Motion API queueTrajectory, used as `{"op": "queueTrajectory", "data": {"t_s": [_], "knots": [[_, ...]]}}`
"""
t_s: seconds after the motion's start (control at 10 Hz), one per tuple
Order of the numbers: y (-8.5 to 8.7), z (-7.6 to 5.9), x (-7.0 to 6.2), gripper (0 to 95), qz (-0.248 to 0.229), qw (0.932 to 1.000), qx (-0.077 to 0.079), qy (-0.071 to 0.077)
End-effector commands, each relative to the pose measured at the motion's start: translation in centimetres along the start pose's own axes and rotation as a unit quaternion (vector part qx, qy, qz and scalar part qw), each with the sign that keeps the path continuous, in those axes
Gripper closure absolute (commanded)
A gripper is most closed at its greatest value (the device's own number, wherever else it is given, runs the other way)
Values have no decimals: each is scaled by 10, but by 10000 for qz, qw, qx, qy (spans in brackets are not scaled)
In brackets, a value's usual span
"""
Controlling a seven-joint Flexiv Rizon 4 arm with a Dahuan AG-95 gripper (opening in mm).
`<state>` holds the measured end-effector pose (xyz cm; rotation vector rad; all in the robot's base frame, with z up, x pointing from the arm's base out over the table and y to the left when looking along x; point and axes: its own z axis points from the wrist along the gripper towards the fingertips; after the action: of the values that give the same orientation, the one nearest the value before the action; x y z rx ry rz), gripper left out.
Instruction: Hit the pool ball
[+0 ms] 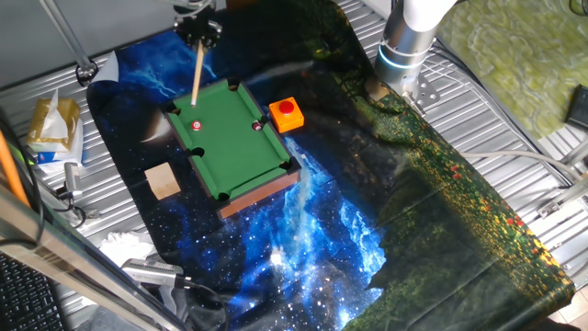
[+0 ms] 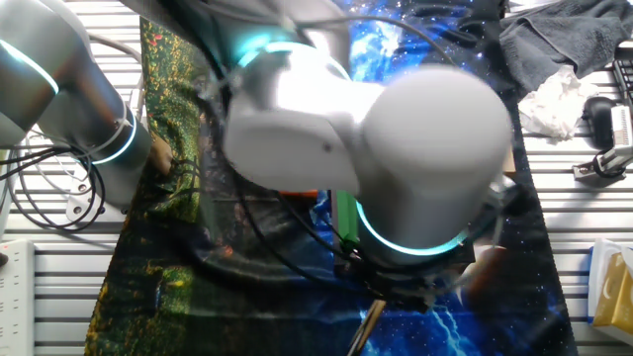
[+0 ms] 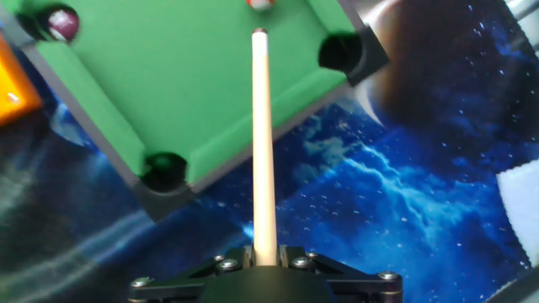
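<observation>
pincer (image 3: 264,271) clamps one wooden cue (image 3: 263,143); hand view shows its tip just short of the pool ball (image 3: 261,3), one maroon ball (image 3: 62,23) apart.

Ribbed metal tabletop (image 1: 514,110) — starry blue cloth (image 1: 303,230) over it

The gripper (image 1: 198,33) hangs at the far end of the scene in one fixed view, its black fingers (image 3: 221,268) closed around the butt of a slender wooden cue (image 3: 263,143), which slants down and away from the hand. In the other fixed view, the arm's grey elbow joint (image 2: 396,148), ringed with a glowing cyan band, covers the middle of the frame.
</observation>
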<state>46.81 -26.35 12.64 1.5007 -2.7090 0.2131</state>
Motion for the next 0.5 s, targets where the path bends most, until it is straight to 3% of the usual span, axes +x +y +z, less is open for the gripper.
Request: {"op": "queueTrajectory", "data": {"t_s": [0.1, 0.5], "knots": [[-1, 3, -1, 950, 6, 10000, 4, -49], [-1, 8, -9, 950, 5, 10000, 17, 16]]}}
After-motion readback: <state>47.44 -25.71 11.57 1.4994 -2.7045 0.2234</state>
